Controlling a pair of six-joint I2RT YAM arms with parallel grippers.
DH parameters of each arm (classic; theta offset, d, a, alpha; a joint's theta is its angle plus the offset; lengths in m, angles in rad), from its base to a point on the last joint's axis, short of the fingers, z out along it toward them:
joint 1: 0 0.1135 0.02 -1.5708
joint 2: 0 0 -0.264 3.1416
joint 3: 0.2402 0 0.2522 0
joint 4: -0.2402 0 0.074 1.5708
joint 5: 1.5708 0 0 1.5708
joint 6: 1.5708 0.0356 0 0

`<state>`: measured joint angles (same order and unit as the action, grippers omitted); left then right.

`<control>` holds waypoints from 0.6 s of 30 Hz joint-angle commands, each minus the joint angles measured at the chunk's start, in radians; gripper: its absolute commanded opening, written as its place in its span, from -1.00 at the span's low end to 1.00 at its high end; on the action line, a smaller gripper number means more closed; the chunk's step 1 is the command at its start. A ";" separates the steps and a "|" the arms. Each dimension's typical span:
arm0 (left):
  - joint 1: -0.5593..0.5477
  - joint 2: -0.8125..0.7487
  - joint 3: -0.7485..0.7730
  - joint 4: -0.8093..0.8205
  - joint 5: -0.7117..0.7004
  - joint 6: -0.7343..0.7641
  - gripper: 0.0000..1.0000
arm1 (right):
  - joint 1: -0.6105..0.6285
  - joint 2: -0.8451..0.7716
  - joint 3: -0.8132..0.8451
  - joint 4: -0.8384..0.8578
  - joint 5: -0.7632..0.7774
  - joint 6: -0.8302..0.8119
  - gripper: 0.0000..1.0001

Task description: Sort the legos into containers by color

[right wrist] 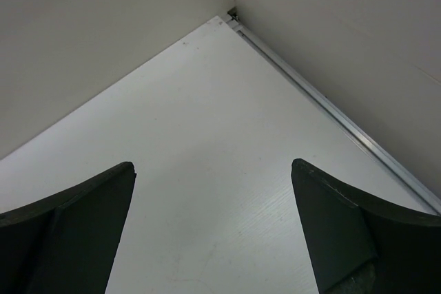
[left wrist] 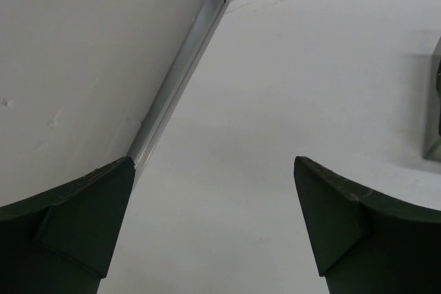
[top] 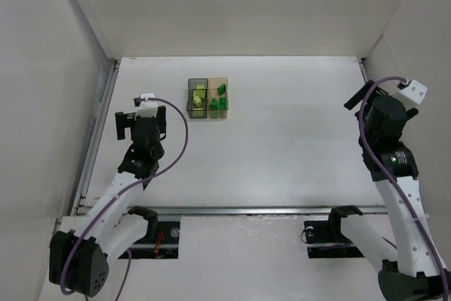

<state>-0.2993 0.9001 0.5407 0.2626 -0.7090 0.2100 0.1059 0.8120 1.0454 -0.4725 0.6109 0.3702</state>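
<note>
No legible text, label, brand, number or sign in any view; arms, containers (top: pixel 208 99), tabletop (top: pixel 282 153) carry none.

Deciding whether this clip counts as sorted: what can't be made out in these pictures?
- Lego count: top view, pale legos and green legos are too small and too bunched to count.
- Grey box: left wrist view, cut off by the right edge, inside unseen.
- Amber box: out of frame in both wrist views.
</note>
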 commanded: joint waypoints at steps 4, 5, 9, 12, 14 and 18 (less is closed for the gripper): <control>-0.038 -0.125 -0.042 0.059 -0.069 -0.031 1.00 | 0.006 -0.030 0.022 -0.070 -0.029 0.045 1.00; -0.049 -0.135 -0.042 0.059 -0.069 -0.031 1.00 | 0.006 -0.030 0.031 -0.080 -0.040 0.045 1.00; -0.073 -0.167 -0.065 0.059 -0.078 -0.021 1.00 | 0.006 -0.030 0.044 -0.103 -0.101 0.055 1.00; -0.086 -0.185 -0.088 0.079 -0.078 -0.021 1.00 | 0.006 -0.039 0.053 -0.112 -0.112 0.055 1.00; -0.086 -0.185 -0.088 0.090 -0.078 -0.021 1.00 | 0.006 -0.039 0.062 -0.112 -0.123 0.055 1.00; -0.086 -0.205 -0.111 0.099 -0.078 -0.021 1.00 | 0.006 -0.039 0.062 -0.121 -0.144 0.055 1.00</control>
<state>-0.3798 0.7219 0.4450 0.2996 -0.7650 0.1978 0.1059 0.7853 1.0637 -0.5919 0.4961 0.4160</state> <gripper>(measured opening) 0.997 0.999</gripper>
